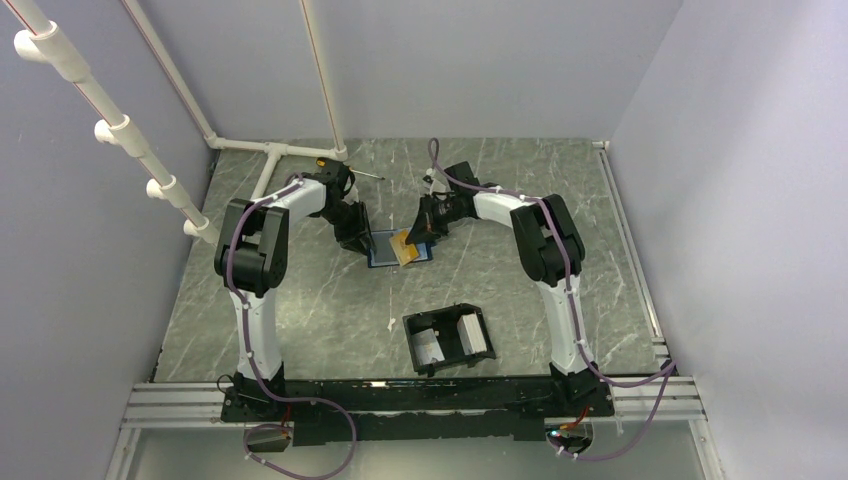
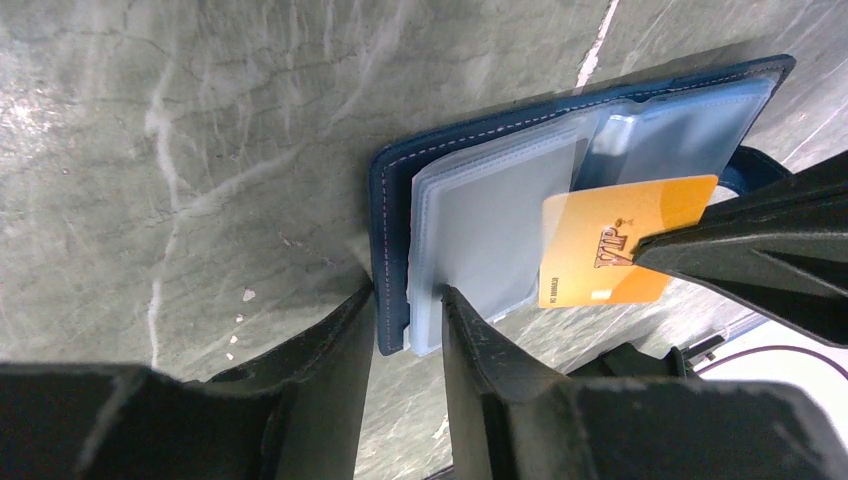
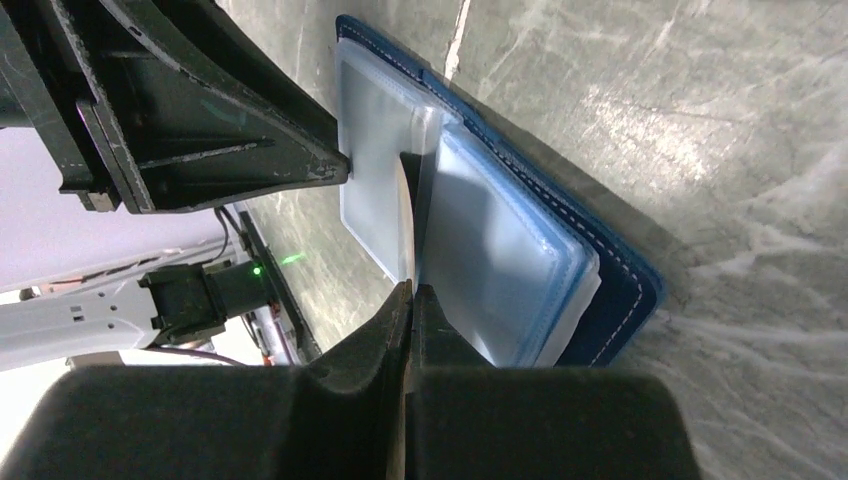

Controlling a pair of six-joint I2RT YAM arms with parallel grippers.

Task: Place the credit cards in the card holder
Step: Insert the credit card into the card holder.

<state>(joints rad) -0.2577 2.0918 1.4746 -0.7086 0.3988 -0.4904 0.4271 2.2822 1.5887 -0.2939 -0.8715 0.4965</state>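
A dark blue folding wallet (image 1: pixel 383 250) lies open on the marble table, its clear sleeves (image 2: pixel 490 230) facing up. An orange-gold credit card (image 2: pixel 610 245) sticks out of one sleeve, its left end still under the plastic. My right gripper (image 3: pixel 410 290) is shut on the card's outer end, and the card (image 3: pixel 405 210) shows edge-on there. My left gripper (image 2: pixel 408 300) is partly open around the wallet's near edge (image 2: pixel 392 250), cover and sleeves between its fingers. The black card holder (image 1: pixel 442 312) sits nearer the arm bases, apart from both grippers.
White pipes (image 1: pixel 270 150) run along the rear left of the table. Blue-grey walls close in three sides. A metal rail (image 1: pixel 660 395) with the arm bases runs along the front edge. The left gripper's body (image 3: pixel 200 110) is close beside the right gripper.
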